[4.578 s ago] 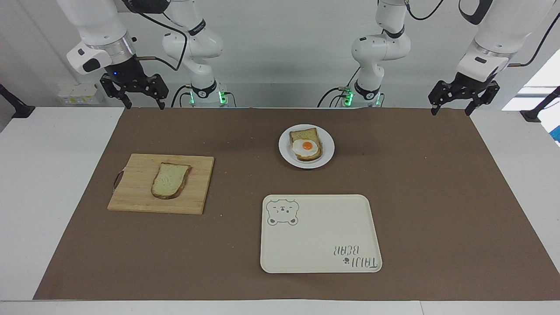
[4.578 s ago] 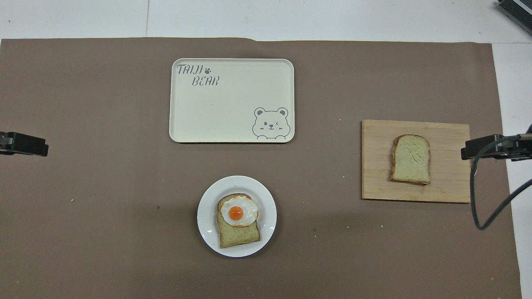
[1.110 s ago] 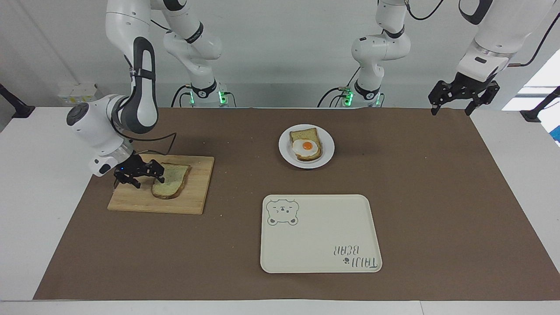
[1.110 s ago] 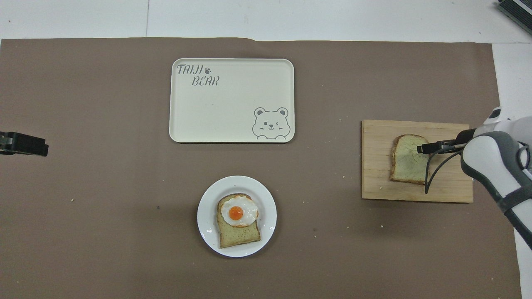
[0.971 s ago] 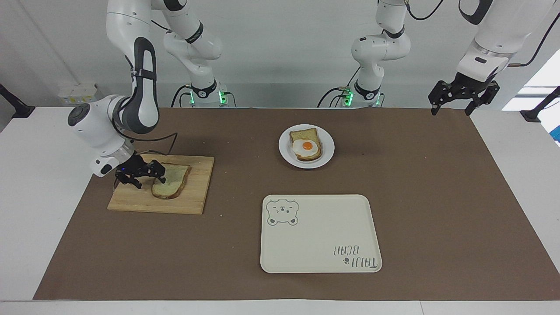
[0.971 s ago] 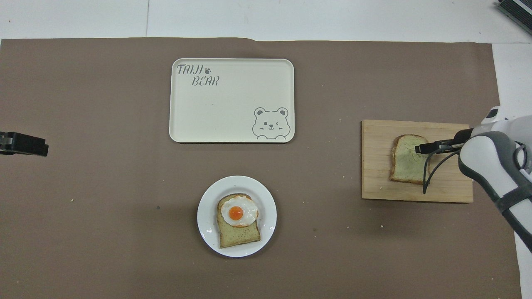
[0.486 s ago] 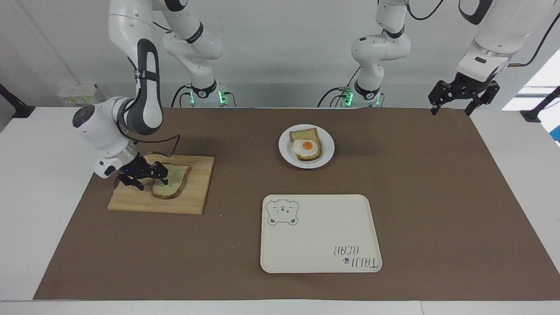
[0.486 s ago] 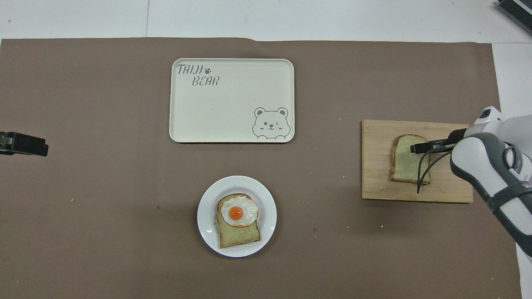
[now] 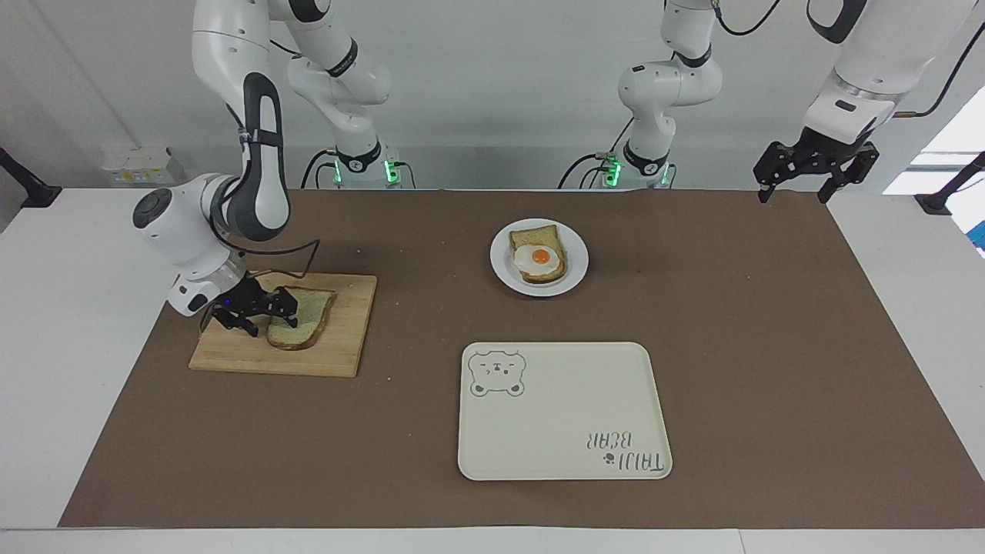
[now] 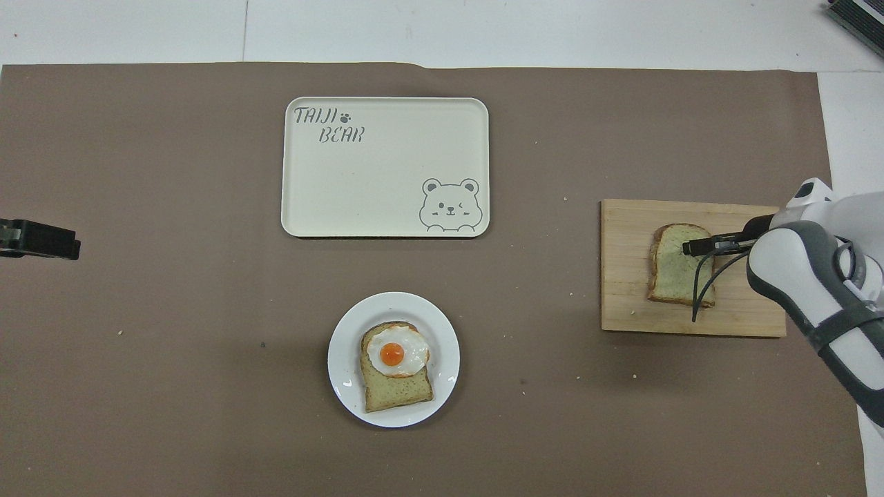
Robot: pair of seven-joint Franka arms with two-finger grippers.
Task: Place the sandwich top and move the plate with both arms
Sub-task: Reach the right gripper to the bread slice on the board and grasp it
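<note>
The right gripper (image 9: 271,317) is down low on the wooden cutting board (image 9: 338,338), at the edge of the sandwich top (image 9: 306,322) that faces the right arm's end of the table. One black finger lies over the slice's upper face and the other sits lower, at the crust, so the jaws straddle that edge of the bread. Whether they have pinched the slice or merely bracket it cannot be told from either view. In the overhead view the gripper's tip (image 10: 697,246) shows as a thin dark bar reaching onto the slice (image 10: 673,269) from the white forearm, with a black cable looping beneath it.

The sandwich top lies flat on the board, directly under the right gripper's fingers. The plate (image 9: 575,268) rests on the brown table mat (image 9: 769,346), well apart from that gripper toward the middle of the table and closer to the robots than the board. On the plate lies a bread slice carrying a fried egg (image 9: 539,258). The cream bear tray (image 9: 562,431) sits farther from the robots than the plate, also well apart from the right gripper.

The left gripper (image 9: 793,188) waits up in the air over the middle of the mat's edge at the left arm's end of the table, its fingers spread apart and holding nothing, well away from the plate and tray.
</note>
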